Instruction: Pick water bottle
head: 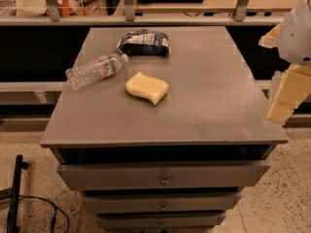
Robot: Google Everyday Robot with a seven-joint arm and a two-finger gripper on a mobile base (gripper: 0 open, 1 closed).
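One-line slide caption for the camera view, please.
The water bottle lies on its side, back left on the drawer cabinet, beside snack bag and yellow sponge; pincer hangs beyond its right edge.

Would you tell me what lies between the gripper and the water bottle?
The camera view shows the yellow sponge between the gripper, off the right edge of the cabinet, and the water bottle lying at left.

1 sponge (146, 87). 1 water bottle (96, 70), on its side, just left of sponge. 1 snack bag (144, 42), behind sponge. 1 cabinet (214, 110) under sponge, w/ 3 drawers (160, 176). 1 gripper (281, 106), well right of sponge, past cabinet edge.
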